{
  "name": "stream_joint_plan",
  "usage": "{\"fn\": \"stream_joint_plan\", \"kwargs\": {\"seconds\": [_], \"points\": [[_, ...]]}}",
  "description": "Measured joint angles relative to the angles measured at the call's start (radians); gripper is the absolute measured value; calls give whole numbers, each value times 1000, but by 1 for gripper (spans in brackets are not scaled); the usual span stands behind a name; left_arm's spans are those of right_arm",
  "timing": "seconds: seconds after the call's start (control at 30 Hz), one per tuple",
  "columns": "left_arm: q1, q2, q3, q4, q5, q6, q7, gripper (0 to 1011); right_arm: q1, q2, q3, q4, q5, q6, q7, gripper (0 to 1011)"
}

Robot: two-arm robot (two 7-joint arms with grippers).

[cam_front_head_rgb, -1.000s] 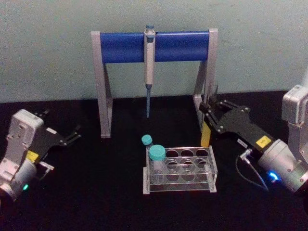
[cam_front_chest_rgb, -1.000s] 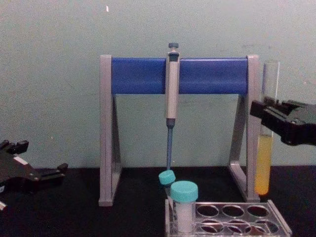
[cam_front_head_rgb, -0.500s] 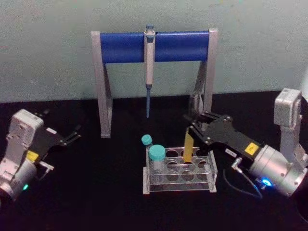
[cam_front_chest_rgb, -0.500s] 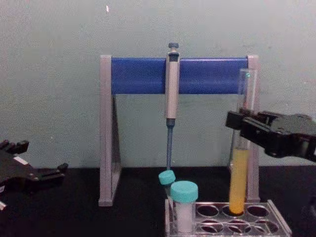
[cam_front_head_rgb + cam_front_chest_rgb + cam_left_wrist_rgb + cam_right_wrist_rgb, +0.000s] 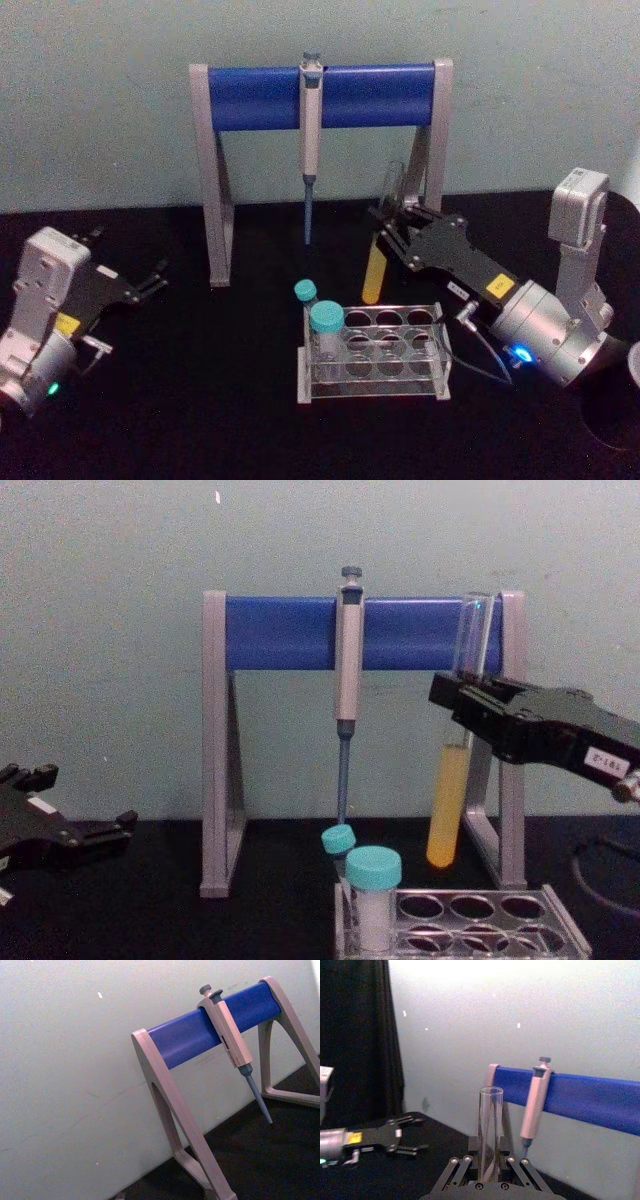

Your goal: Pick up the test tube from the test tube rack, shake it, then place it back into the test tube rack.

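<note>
Test tube (image 5: 447,810): in the air, clear of the rack, above its far side and just in front of the stand's right leg; yellow-orange liquid fills its lower part.
Right gripper (image 5: 461,698): reaches in from the right with its fingers clamped on the tube's clear upper part, above the liquid line.
Grip height: holding it high leaves the liquid end hanging free, which probably suits a shake and keeps the round bottom exposed for re-entering a hole.
Tilt: the open mouth leans right and the bottom left. The lean is mild, so the uncapped liquid looks safe from spilling.
Test tube rack (image 5: 372,391): low on the near table, right of centre, with most holes open.
Teal-capped tubes (image 5: 326,318): two of them in the rack's left end, well apart from the held tube, so they should not obstruct its return.
Left gripper (image 5: 150,281): parked low at the far left, fingers spread and holding nothing.
Pipette (image 5: 310,130): hangs from the blue bar of the pipette stand (image 5: 255,97), left of the tube and not touching it.
Step in hand: apparently the shake, or the carry around it.
</note>
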Motion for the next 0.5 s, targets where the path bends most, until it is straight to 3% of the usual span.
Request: {"fn": "stream_joint_plan", "kwargs": {"seconds": [0.17,0.5], "points": [[0,0,0,0,0,0,0,1010,4,-12,9,11,-31,-21,-39,229],[0,0,0,0,0,0,0,1010,-7,-11,24,3,-71,-4,-73,229]]}}
